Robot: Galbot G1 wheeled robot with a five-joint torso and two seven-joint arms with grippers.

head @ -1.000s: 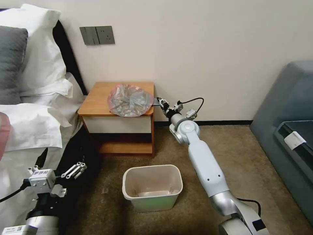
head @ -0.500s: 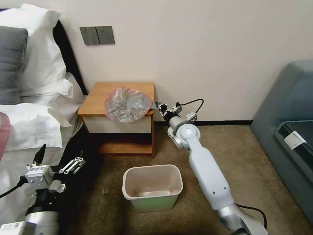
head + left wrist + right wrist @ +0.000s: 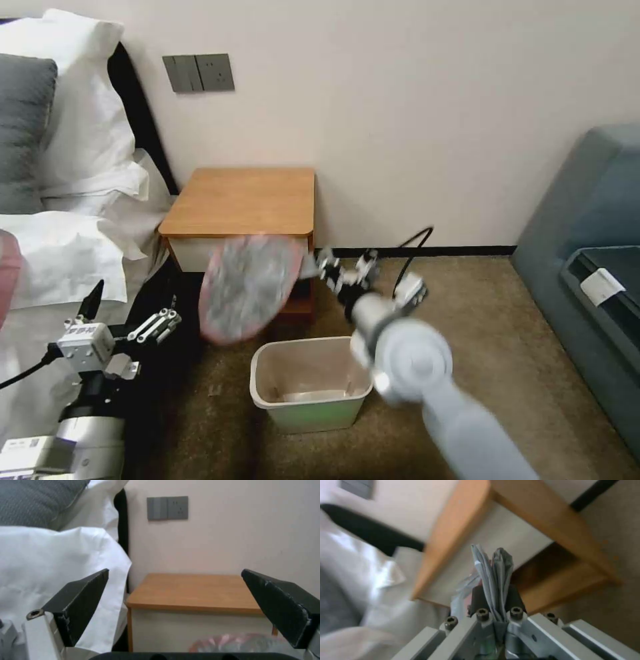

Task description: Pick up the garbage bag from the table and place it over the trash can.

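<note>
The right gripper (image 3: 319,265) pinches an edge of the crinkly grey translucent garbage bag with its pink rim (image 3: 245,288), so it hangs off the wooden nightstand table (image 3: 241,200), above the cream rectangular trash can (image 3: 311,382), left gripper (image 3: 127,319) spread wide nearby.

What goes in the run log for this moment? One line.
right gripper: shut on crinkly grey pink-rimmed plastic garbage bag | bag: off wooden table, above cream plastic trash can | left gripper: open, beside bed
</note>
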